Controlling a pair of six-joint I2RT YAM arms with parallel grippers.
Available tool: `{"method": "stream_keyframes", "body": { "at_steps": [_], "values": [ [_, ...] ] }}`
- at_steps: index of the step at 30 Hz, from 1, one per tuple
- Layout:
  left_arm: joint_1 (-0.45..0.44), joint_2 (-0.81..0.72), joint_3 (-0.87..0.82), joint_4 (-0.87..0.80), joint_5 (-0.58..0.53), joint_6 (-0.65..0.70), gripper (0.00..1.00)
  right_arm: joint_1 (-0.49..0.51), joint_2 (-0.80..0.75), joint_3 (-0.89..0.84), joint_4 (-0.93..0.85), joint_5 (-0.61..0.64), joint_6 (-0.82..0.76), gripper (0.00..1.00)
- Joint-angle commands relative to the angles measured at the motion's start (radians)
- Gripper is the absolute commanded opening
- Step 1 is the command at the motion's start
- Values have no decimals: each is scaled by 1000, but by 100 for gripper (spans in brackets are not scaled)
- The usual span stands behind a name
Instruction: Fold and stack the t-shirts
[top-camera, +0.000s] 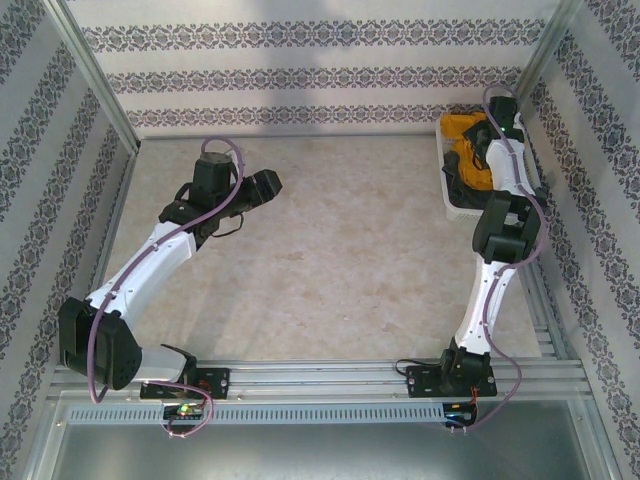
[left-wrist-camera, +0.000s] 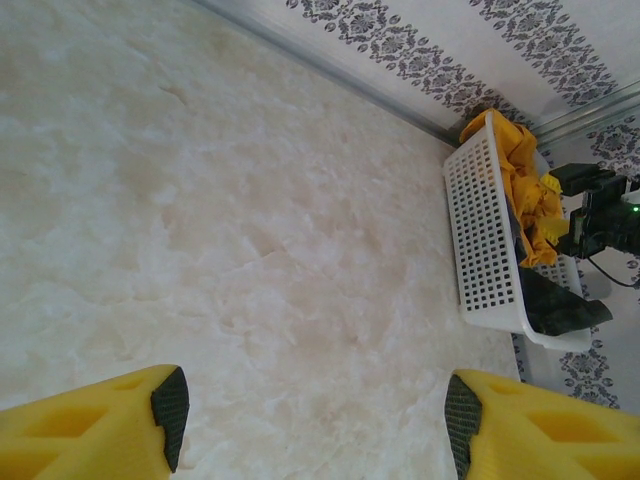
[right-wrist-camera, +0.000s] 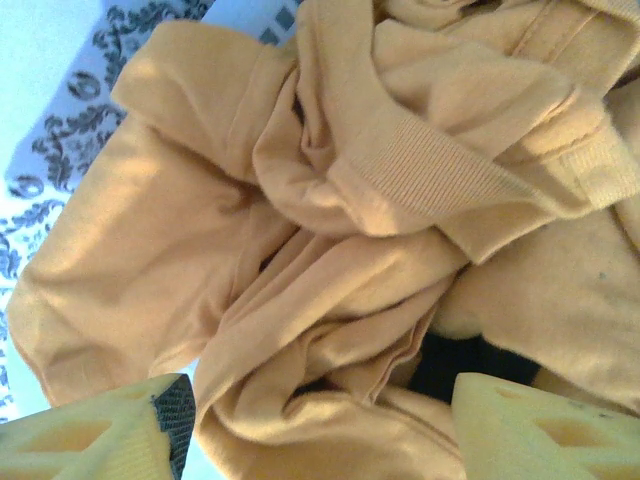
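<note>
A crumpled orange-yellow t-shirt (right-wrist-camera: 330, 200) lies bunched in the white lattice basket (top-camera: 452, 205) at the far right of the table. My right gripper (right-wrist-camera: 315, 420) hangs directly over it, its jaws wide apart with folds of orange cloth between them; from above it (top-camera: 470, 150) is down in the basket. A dark charcoal t-shirt (left-wrist-camera: 560, 305) lies at the basket's near end, and a patch of it (right-wrist-camera: 455, 365) peeks from under the orange one. My left gripper (left-wrist-camera: 315, 415) is open over bare tabletop at the left-centre (top-camera: 268, 184), holding nothing.
The marbled beige tabletop (top-camera: 340, 260) spreads between the two arms. Patterned walls close in the back and both sides. The basket (left-wrist-camera: 485, 230) stands against the right wall, and the right arm's elbow (top-camera: 505, 230) leans over its near end.
</note>
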Motion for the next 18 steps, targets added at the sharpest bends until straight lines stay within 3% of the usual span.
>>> {"method": "stream_keyframes", "body": {
  "at_steps": [1, 9, 12, 14, 15, 16, 18],
  "values": [
    [-7, -43, -17, 28, 27, -10, 68, -2, 67, 43, -16, -34, 48, 66],
    [-7, -100, -43, 29, 40, -9, 65, 12, 128, 103, -12, -78, 97, 57],
    [-7, -113, -45, 26, 40, -11, 62, 13, 130, 88, -10, -103, 123, 41],
    [-8, -119, -44, 26, 40, -13, 60, 11, 119, 71, -10, -112, 138, 22],
    [-6, -123, -42, 22, 38, -9, 59, 12, 100, 49, -6, -105, 146, 7],
    [-8, -126, -39, 16, 36, -7, 58, 13, 62, 6, 20, -86, 154, 0],
    [-7, -131, -34, 9, 31, -3, 57, 20, -26, -100, 100, -42, 165, 0]
  ]
}}
